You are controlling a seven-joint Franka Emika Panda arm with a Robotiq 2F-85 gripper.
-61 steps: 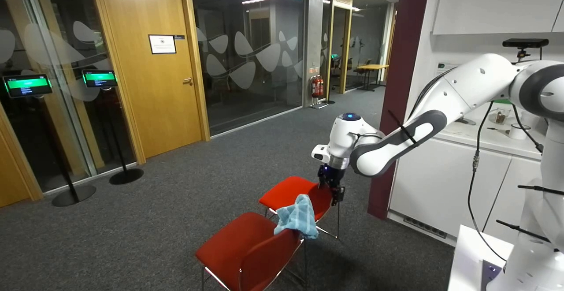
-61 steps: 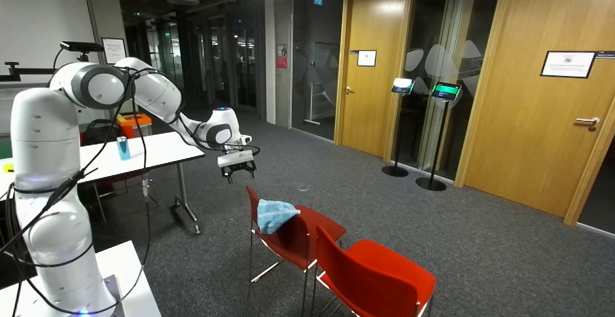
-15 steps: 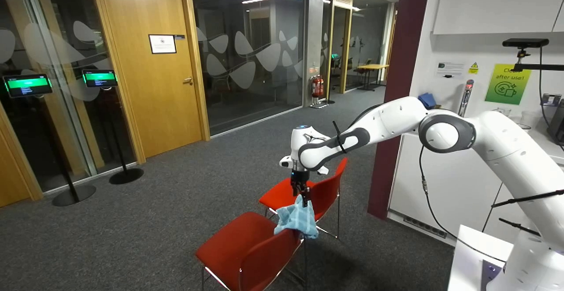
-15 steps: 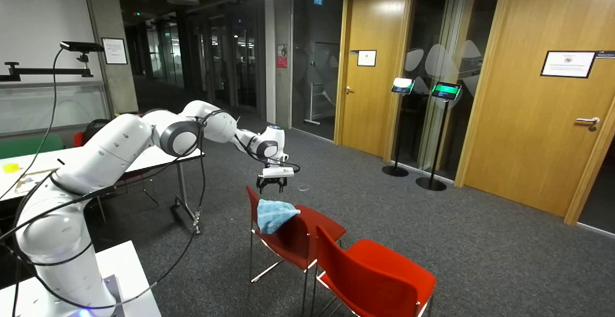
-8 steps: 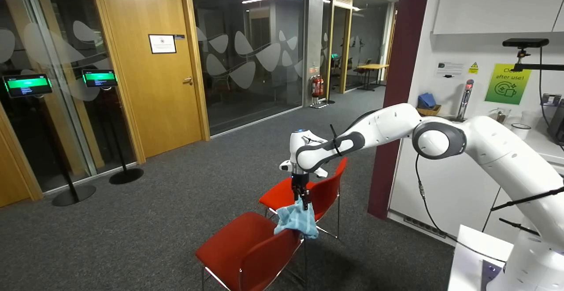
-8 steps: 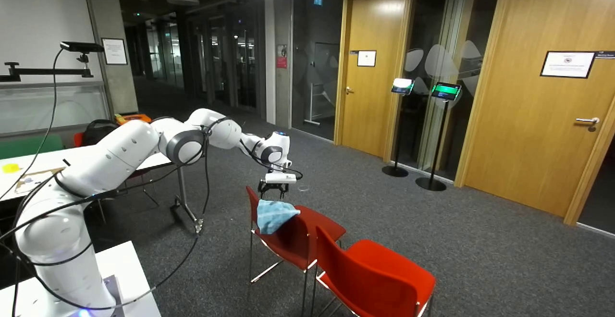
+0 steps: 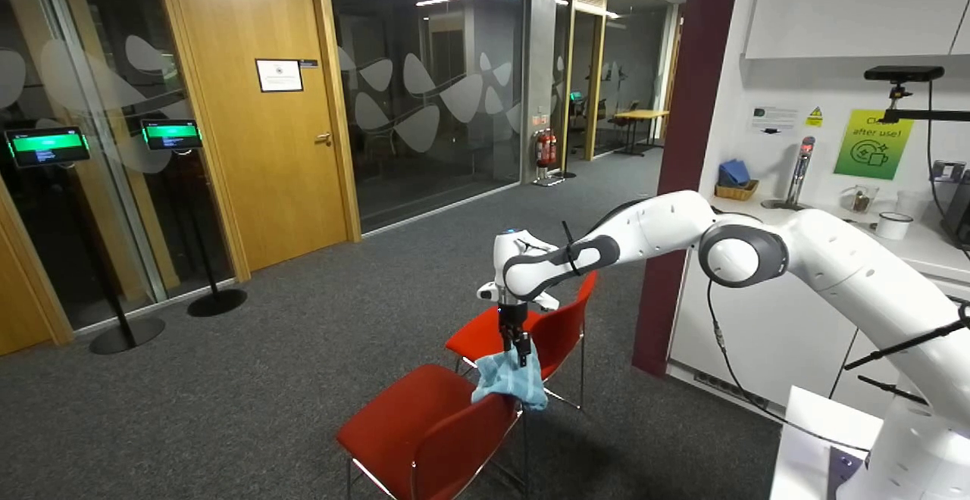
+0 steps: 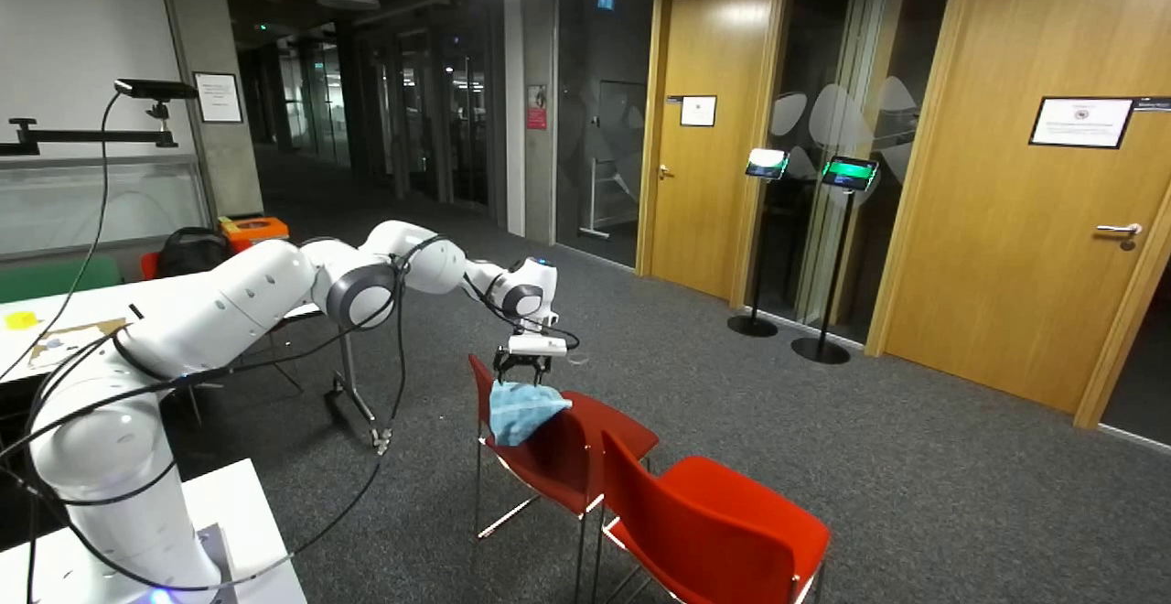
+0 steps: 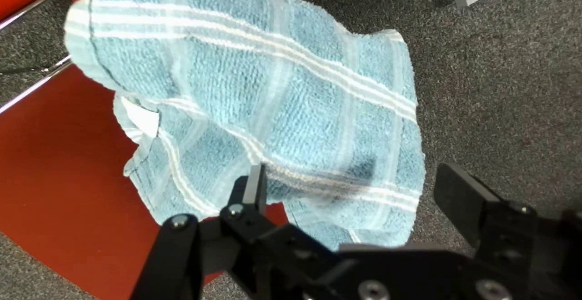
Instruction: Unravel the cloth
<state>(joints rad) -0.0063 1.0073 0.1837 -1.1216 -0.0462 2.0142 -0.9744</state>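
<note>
The light blue cloth with white stripes hangs crumpled over the top of a red chair's backrest in both exterior views [image 7: 500, 379] [image 8: 523, 414]. In the wrist view the cloth [image 9: 254, 72] shows folds and a small white label on its left. My gripper is open at the cloth's top in both exterior views [image 7: 515, 356] [image 8: 519, 379]. In the wrist view the gripper [image 9: 351, 170] has its left finger over the cloth and its right finger past the cloth's right edge, over the floor. I cannot tell whether a finger touches the cloth.
The chair under the cloth [image 7: 466, 443] stands close to another red chair [image 7: 564, 326]. A white table [image 8: 302, 311] stands beyond the arm in an exterior view. A counter [image 7: 833, 227] and a dark red column [image 7: 659, 310] lie behind the arm. Cables hang from the arm.
My gripper has moved across from beyond the chair to above the cloth, then lowered to the cloth's top. The arm has stretched out lower. The cloth and chairs look unmoved.
</note>
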